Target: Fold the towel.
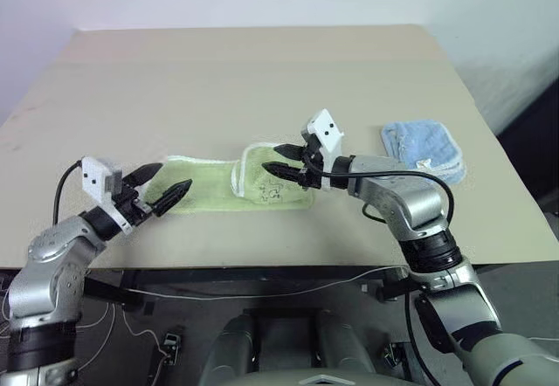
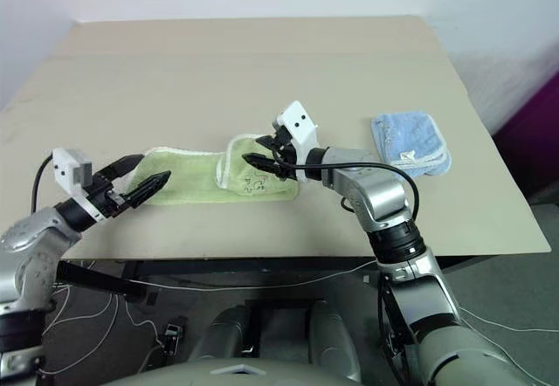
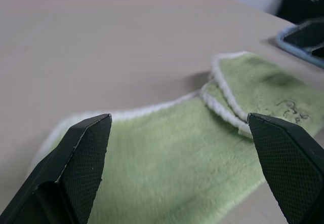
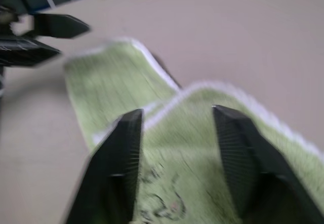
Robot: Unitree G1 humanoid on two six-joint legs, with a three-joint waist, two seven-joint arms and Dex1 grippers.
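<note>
While the towel (image 1: 231, 187) is lying as a long narrow strip near the front edge of the table (image 1: 244, 72), both arms are hovering at its two ends, and neither is holding any cloth. On the left, the left gripper (image 1: 164, 191) is pointing in along the strip with its two black fingers spread wide; in its wrist view the green terry is showing in the gap between them, nothing pinched. It looks placed to take the left end, which is lying flat and double-layered, its white edging running along the far side.

Moving rightward, the right end of the towel is lying doubled over onto the strip, so a rounded, white-edged flap is sitting on top of the lower layers with a small dark printed mark facing up. The right gripper (image 1: 281, 161) is hanging just above this flap, its fingers partly apart with only bare cloth visible between them. That pose suggests the flap is lying loose rather than being gripped, though whether the fingertips are brushing the pile I cannot tell.

Farther right, well apart from the green cloth, a smaller blue towel (image 1: 424, 148) is resting folded on the tabletop, clear of both arms and apparently no part of this fold.
</note>
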